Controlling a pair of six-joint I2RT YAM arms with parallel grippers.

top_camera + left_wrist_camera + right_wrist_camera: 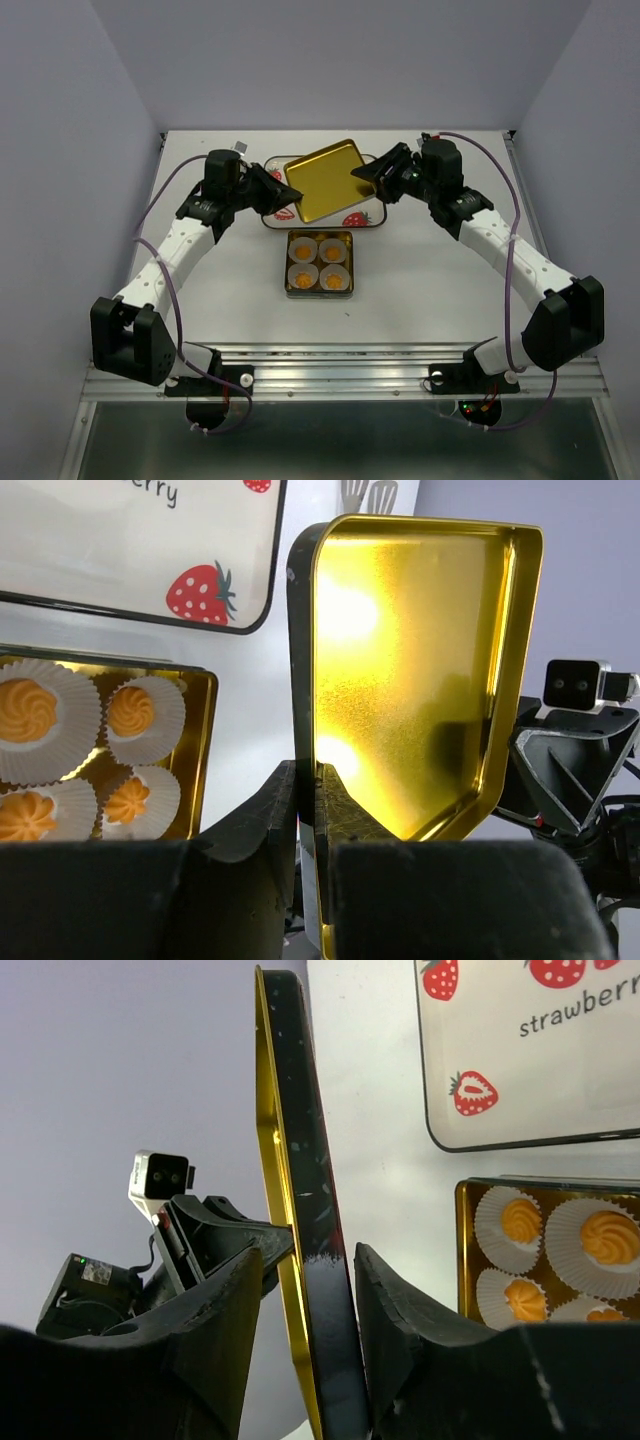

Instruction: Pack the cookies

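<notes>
Pale lilac walls close in a white desk (450,270). The left tool (283,191) is clamped on one edge of a shiny gold rectangular tin lid (322,180), held off the desk with its hollow side upward. The right tool (363,178) straddles the opposite edge, one finger touching the dark outer face and a gap at the other, so it is not yet gripping. The lid's long axis runs from tool to tool.

Four small round orange-yellow cookies (303,247) sit in white pleated paper cups (78,725) inside a gold square tin (351,264). The tin lies toward the arm bases from both tools, about midway between them. Under the lid lies a white strawberry-printed panel (357,218). Open desk shows on three sides of the tin, so lowering the lid looks unobstructed, though it probably needs turning over first.
</notes>
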